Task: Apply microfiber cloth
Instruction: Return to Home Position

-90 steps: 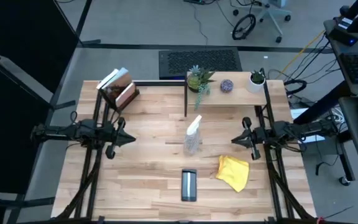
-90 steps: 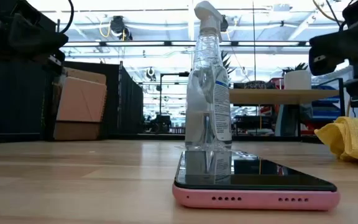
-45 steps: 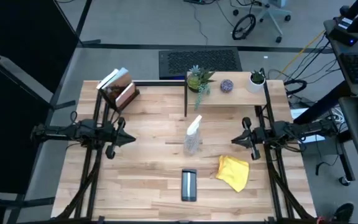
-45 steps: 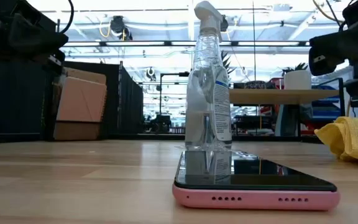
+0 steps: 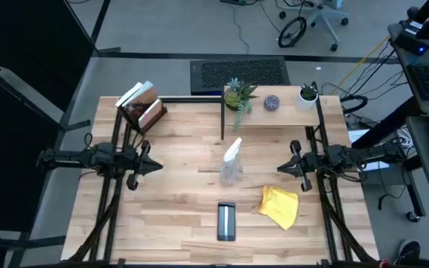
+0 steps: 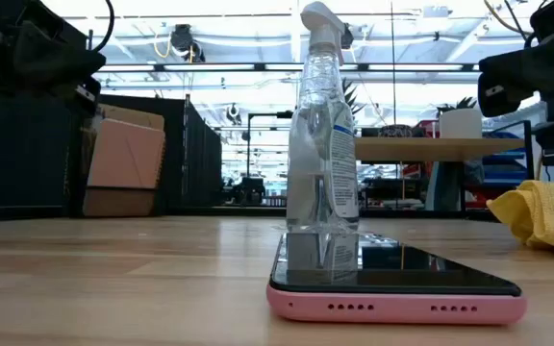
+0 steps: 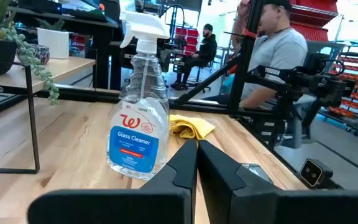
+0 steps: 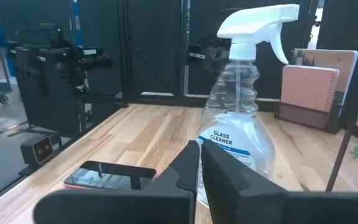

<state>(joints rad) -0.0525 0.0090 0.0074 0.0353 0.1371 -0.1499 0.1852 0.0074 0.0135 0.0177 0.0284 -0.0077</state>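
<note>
The yellow microfiber cloth (image 5: 279,206) lies crumpled on the table at the near right, also seen in the low view (image 6: 539,215) and the left wrist view (image 7: 190,126). A dark phone with a pink case (image 5: 226,221) lies flat near the front edge. A clear spray bottle (image 5: 232,162) stands upright at the centre. My left gripper (image 5: 157,167) hovers shut over the table's left side. My right gripper (image 5: 281,168) hovers shut at the right, just beyond the cloth. Neither touches anything.
A low shelf (image 5: 270,112) with potted plants stands at the far centre-right. A holder with books (image 5: 143,106) sits at the far left. The phone and the cloth lie between the arms and the front edge. People show beyond the table in the left wrist view.
</note>
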